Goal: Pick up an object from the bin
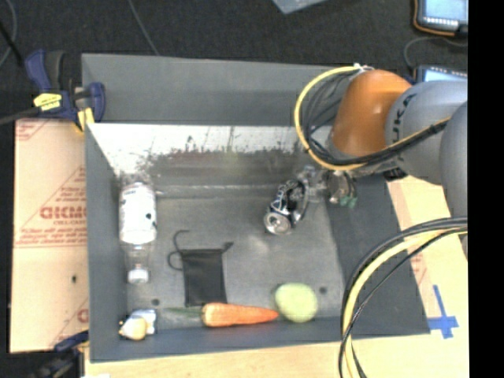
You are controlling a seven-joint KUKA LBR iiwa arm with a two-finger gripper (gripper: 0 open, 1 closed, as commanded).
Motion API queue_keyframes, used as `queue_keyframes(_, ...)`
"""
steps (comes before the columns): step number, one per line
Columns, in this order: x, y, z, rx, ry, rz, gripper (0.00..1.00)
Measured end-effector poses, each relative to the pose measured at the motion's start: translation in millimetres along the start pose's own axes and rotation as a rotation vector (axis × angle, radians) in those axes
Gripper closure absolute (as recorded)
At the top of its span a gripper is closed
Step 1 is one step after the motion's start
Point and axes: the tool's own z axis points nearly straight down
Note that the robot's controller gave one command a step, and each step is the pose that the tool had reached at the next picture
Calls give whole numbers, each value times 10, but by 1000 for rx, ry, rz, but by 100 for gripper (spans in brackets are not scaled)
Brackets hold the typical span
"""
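My gripper (282,209) hangs low over the bin's floor right of the middle, near the back wall, with nothing seen in it. Nearest to it, a pale green round fruit (296,302) lies by the front wall, well forward of the gripper. A flat black pouch with a cord loop (203,274) lies left of and in front of the gripper. An orange carrot (239,315) rests along the front wall, between the pouch and the fruit.
A clear plastic bottle with a white label (136,220) lies along the left wall, cap toward the front. A small white and yellow toy (136,326) sits in the front left corner. The arm with its orange cover and cables reaches in from the right.
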Motion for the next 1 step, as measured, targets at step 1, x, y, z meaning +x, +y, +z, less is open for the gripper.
queue_keyframes(1, 0, 0, 0, 0, 0, 0, 100)
